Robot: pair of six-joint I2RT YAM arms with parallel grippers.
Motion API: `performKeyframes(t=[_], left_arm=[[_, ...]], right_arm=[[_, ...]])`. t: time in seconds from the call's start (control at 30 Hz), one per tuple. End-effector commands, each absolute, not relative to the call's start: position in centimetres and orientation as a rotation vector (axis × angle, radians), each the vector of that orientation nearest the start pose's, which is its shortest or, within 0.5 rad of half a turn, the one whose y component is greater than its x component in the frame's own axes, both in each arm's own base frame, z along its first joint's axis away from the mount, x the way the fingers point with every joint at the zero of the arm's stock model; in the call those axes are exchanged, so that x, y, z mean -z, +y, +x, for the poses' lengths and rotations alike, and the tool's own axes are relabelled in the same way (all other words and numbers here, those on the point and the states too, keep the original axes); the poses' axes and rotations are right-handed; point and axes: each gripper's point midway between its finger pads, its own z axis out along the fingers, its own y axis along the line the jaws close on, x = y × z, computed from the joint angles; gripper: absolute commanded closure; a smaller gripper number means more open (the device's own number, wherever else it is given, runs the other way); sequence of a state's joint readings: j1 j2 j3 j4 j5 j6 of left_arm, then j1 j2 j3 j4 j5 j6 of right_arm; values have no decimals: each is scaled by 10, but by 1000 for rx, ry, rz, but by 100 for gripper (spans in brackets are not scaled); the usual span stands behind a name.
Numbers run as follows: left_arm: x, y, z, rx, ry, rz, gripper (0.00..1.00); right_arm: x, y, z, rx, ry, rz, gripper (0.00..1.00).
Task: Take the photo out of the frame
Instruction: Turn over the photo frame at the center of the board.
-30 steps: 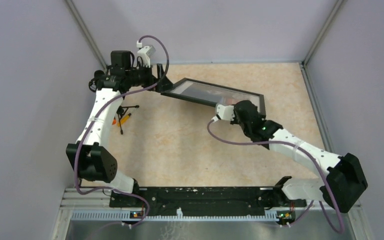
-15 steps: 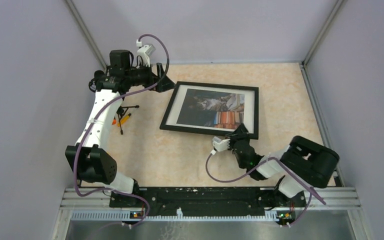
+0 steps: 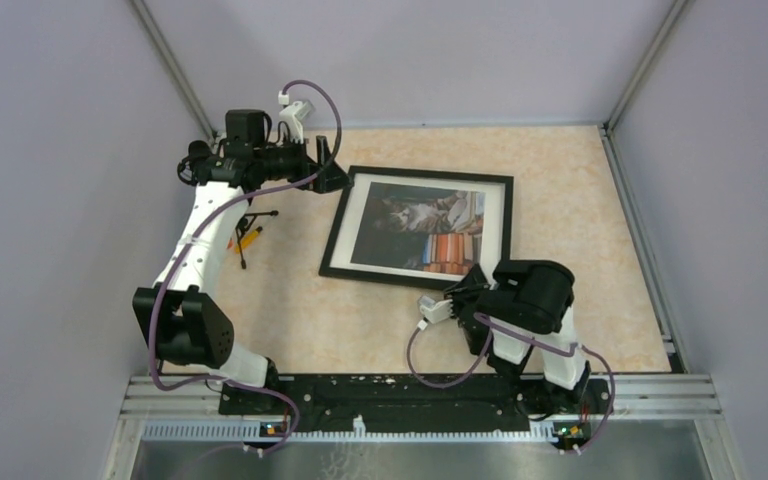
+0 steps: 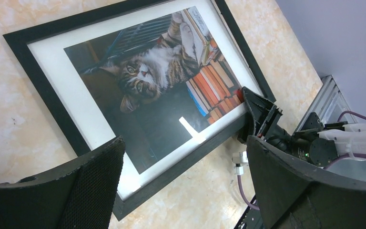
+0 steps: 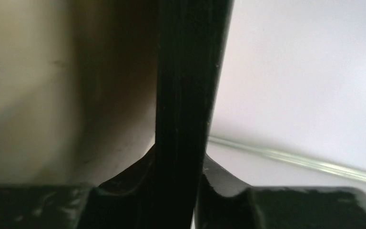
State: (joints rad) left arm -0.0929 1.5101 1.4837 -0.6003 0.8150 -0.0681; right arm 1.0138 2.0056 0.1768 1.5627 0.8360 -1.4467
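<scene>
Photo (image 3: 422, 226): cat-and-books print with a white margin, seated in the frame (image 3: 337, 221), image side up. The frame lies on the desk (image 3: 580, 200), toward the far half, skewed so its left border slants. I cannot tell whether its near edge is lifted off the surface.

My right hand (image 3: 474, 281) is at the frame's near right corner, clamped on the black border. In the right wrist view the border runs upright between my two fingers (image 5: 124, 191), both pressed against it.

My left hand (image 3: 332, 172) hovers by the frame's far left corner, jaws spread wide with nothing gripped.

Small orange-and-black bits (image 3: 244, 236) lie on the desk left of the frame, apart from it.
</scene>
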Motion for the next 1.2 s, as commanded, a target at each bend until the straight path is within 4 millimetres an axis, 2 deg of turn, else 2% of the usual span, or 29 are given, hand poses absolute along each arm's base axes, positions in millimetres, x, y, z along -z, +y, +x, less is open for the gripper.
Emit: performKeyframes(t=[0.0, 0.2, 0.27, 0.33, 0.4, 0.5, 0.57, 0.73, 0.8, 0.93, 1.0, 1.07, 1.17], left_arm=[[-291, -166, 369, 986, 2025, 530, 1], [-286, -166, 370, 989, 2036, 529, 1], [-286, -166, 370, 990, 2037, 530, 1], [-285, -167, 371, 992, 2039, 532, 1], [-284, -166, 371, 994, 2044, 531, 1], [-282, -167, 371, 999, 2050, 535, 1], [-278, -167, 371, 998, 2059, 541, 1], [-257, -169, 366, 973, 2092, 612, 1], [-252, -167, 365, 957, 2105, 617, 1], [-249, -167, 362, 954, 2107, 641, 1], [-247, -170, 356, 947, 2102, 702, 1], [-237, -172, 348, 875, 2118, 773, 1], [-213, -172, 337, 720, 2140, 893, 1]], right_arm=[[-61, 159, 271, 1052, 1087, -1476, 65], [-54, 161, 266, 992, 1123, -1534, 15], [-48, 164, 261, 938, 1143, -1586, 3], [-35, 168, 252, 848, 1192, -1684, 1], [-19, 180, 235, 647, 1305, -1826, 1], [-35, 210, 196, 222, 1431, -1903, 1], [-40, 213, 176, 95, 1506, -1982, 1], [-74, 233, 161, -196, 1639, -1891, 1], [-81, 233, 161, -232, 1651, -1888, 1], [-74, 224, 158, -200, 1638, -1959, 1], [-87, 229, 161, -253, 1659, -1902, 1], [-114, 234, 181, -373, 1719, -1760, 1], [-149, 228, 230, -488, 1843, -1536, 1]])
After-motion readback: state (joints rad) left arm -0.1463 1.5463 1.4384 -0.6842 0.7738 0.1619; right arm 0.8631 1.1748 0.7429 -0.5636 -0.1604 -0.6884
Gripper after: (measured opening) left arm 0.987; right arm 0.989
